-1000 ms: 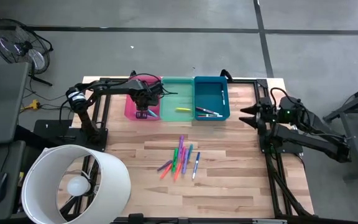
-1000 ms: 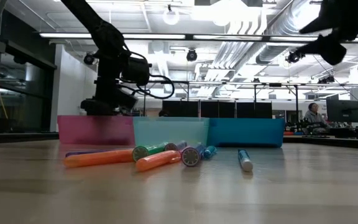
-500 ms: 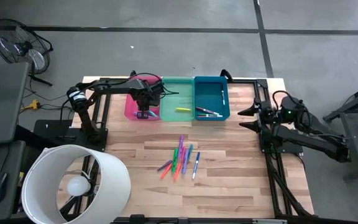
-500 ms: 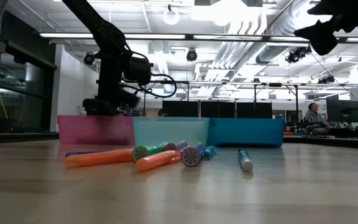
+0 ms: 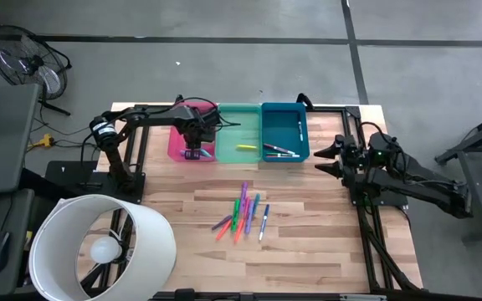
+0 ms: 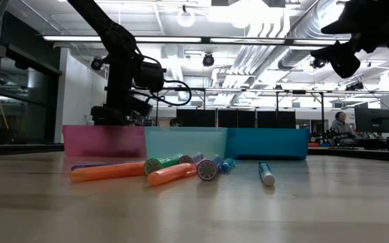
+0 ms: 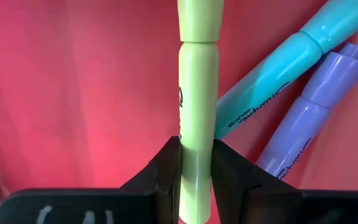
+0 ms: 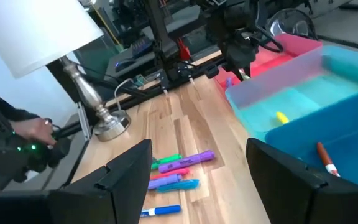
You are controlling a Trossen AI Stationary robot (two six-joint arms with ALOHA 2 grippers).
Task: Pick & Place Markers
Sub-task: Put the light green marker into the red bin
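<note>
High view first: my left gripper hangs down into the pink bin at the far left of the row of three, with the green bin in the middle and the blue bin on the right. A yellow marker lies in the green bin, and a few markers rest in the blue one. The loose markers lie in a fanned cluster on the wooden table, nearer than the bins and well apart from both arms. My right gripper hovers just right of the blue bin, its fingers spread wide. Low view: the loose markers lie in front of the bins, orange ones nearest the left, a blue-and-white one off to the right; my left arm drops behind the pink bin, and my right gripper hangs high at the right. Left wrist view: my fingers are clamped on a light green marker, held over the bin's pink floor, where a teal marker and a purple marker lie side by side. Right wrist view: my two fingers stand wide apart with nothing between them, looking over the loose markers and the bins.
</note>
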